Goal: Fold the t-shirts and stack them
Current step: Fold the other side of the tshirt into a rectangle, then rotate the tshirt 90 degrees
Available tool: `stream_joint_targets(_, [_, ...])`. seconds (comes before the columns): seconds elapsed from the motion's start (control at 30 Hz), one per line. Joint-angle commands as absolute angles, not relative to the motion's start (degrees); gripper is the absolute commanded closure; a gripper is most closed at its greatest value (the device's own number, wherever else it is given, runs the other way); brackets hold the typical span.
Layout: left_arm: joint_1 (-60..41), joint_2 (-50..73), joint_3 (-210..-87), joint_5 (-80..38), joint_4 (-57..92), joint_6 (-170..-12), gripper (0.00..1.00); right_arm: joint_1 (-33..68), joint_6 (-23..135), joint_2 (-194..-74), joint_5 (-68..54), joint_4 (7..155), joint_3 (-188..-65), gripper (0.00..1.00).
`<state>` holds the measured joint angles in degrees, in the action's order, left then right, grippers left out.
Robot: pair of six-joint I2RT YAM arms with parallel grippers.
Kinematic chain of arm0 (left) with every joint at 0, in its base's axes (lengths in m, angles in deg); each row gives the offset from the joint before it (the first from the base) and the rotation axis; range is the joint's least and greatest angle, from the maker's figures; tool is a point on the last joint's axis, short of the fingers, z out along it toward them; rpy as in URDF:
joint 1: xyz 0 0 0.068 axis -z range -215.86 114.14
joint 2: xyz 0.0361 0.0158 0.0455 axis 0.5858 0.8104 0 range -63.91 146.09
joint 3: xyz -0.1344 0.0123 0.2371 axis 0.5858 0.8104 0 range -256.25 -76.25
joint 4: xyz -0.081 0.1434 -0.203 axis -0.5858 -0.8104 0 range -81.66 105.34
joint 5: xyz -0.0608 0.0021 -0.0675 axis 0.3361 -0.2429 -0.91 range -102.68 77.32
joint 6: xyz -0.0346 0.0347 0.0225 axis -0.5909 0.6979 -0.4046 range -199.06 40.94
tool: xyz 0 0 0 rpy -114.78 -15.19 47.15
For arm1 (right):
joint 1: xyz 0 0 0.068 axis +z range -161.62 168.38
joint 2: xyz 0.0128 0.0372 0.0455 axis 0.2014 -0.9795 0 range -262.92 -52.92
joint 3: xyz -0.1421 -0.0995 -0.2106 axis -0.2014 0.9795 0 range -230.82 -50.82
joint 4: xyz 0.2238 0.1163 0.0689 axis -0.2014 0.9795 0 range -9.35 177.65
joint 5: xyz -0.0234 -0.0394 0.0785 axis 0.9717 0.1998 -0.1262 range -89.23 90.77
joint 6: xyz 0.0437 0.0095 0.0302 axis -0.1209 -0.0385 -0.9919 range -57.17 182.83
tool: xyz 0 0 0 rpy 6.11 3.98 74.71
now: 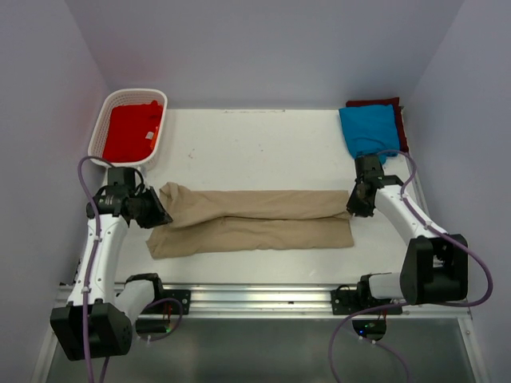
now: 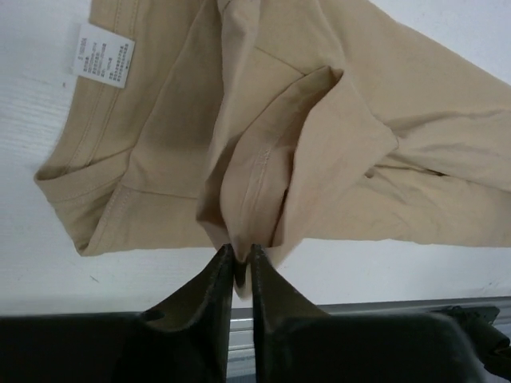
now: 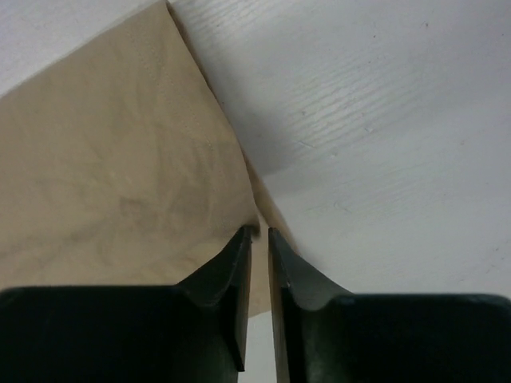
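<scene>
Tan t-shirt (image 1: pixel 251 222) lies across the near middle of the desk (image 1: pixel 255 144), drawn out into a long band running left to right, with one lengthwise fold already laid so that its far strip overlaps the near one. By this layout the fold is judged about half made; the crosswise folds and the carry to the stack appear not yet done. Blue t-shirt (image 1: pixel 369 130) rests folded on the maroon t-shirt (image 1: pixel 402 132) at the far right corner, forming the stack so far; red t-shirt (image 1: pixel 132 132) lies unfolded in the white basket (image 1: pixel 97 132) at the far left, not yet handled. Left tool (image 1: pixel 156 214) sits raised at the band's left end, its jaws nearly closed and pinching a gathered ridge of tan cloth near the collar; right tool (image 1: pixel 355 206) sits low at the right end, jaws likewise almost together on the thin edge of the cloth. Both forearms reach inward from the desk's sides, wrists angled down toward the cloth.
</scene>
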<state>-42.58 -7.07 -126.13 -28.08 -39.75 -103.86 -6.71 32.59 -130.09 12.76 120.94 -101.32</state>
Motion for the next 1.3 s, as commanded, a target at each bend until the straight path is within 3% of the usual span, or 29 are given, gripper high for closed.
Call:
stream_joint_targets(0.0, [-42.6,-9.2,-125.6,-26.7,-42.3,-103.8,0.79,-6.7,33.7,-128.1,11.8,122.6,-101.2,0.79])
stream_joint_targets(0.03, [-42.6,-9.5,-125.8,-26.2,-43.2,-104.0,0.67,-6.5,33.8,-127.9,11.8,122.9,-101.2,0.71])
stream_joint_targets(0.07, [-42.6,-10.3,-126.5,-25.3,-44.7,-104.5,0.52,-6.5,33.8,-127.6,11.8,123.8,-101.6,0.56])
stream_joint_targets(0.13, [-42.6,-11.4,-126.6,-24.2,-45.0,-105.1,0.37,-6.5,33.7,-126.3,11.9,124.9,-102.3,0.47])
stream_joint_targets(0.2, [-42.6,-12.7,-126.2,-25.0,-43.6,-105.9,0.35,-6.5,33.7,-125.2,11.7,124.9,-102.9,0.40])
stream_joint_targets(0.37, [-42.6,-13.8,-124.2,-31.5,-31.5,-109.7,0.28,-6.5,33.8,-128.1,12.1,123.5,-106.1,0.38])
stream_joint_targets(0.43, [-42.6,-12.3,-123.9,-32.5,-27.7,-110.3,0.31,-6.4,33.8,-131.4,11.8,122.3,-107.7,0.52])
stream_joint_targets(0.47, [-42.6,-10.1,-123.4,-34.1,-23.6,-110.7,0.38,-6.5,33.7,-132.4,11.2,120.7,-108.1,0.63])
stream_joint_targets(0.5, [-42.6,-9.0,-123.0,-34.8,-21.4,-110.7,0.45,-6.4,33.6,-133.3,10.4,119.8,-108.4,0.78])
stream_joint_targets(0.53, [-42.6,-7.7,-122.7,-35.6,-19.6,-110.9,0.58,-6.4,33.0,-134.4,10.1,118.7,-108.6,1.00])
stream_joint_targets(0.57, [-42.6,-5.1,-121.7,-37.1,-15.6,-111.2,0.83,-6.5,32.7,-136.3,9.6,116.4,-108.7,1.00])
stream_joint_targets(0.63, [-42.6,-2.6,-120.5,-37.4,-11.7,-111.8,1.00,-6.5,32.2,-138.6,8.1,114.2,-108.8,1.00])
stream_joint_targets(0.83, [-42.6,3.7,-118.3,-35.6,-5.1,-112.0,1.00,-6.4,31.0,-144.4,3.9,109.7,-108.8,1.00])
stream_joint_targets(1.27, [-42.5,10.5,-111.1,-30.5,-7.8,-112.5,1.00,-6.3,32.2,-144.6,2.5,108.5,-104.3,1.00])
